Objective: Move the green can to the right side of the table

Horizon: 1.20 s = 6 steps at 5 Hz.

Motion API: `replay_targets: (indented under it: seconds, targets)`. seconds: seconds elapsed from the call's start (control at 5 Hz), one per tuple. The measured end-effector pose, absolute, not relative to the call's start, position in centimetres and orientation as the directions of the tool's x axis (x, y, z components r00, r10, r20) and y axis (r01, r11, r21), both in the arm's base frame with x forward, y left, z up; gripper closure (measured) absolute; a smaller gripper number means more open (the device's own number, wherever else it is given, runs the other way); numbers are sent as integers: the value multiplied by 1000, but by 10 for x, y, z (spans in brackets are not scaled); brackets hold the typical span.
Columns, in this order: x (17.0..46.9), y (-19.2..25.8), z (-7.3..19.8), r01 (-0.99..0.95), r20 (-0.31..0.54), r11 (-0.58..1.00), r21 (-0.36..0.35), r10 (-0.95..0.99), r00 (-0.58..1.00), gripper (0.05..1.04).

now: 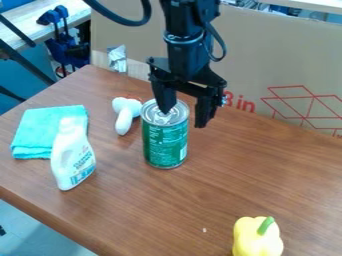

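Watching remotely, I see my gripper [183, 119] at upper centre, fingers spread, one above the upright green can [165, 146] near mid-frame, perhaps touching its lid. White bottle [71, 157] and folded teal cloth [37, 131] are at left, yellow pepper [256, 239] lower right.

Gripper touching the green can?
Cannot tell. In the camera view, one finger of the open gripper overlaps the lid of the green can, but neither contact nor a gap shows plainly.

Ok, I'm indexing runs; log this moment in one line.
black two-finger gripper open at top of green metal can | can upright on brown wooden table | white plastic bottle beside folded turquoise cloth
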State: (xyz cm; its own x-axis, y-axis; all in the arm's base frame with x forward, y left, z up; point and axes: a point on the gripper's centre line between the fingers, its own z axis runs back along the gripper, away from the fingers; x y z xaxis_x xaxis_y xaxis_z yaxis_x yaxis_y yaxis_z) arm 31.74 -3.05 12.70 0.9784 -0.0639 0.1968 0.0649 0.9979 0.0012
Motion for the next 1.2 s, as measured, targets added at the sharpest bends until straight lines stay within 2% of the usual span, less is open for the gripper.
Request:
replay_targets:
  seconds: [0.4, 1.0, 1.2]
  targets:
    - [323, -18, 126, -11, 200, 1000, -7, 13, 980, 83]
    - [317, 6, 111, -76, 104, 997, 32, 72, 992, 83]
    - [320, 11, 110, -88, 106, 995, 40, 83, 991, 83]
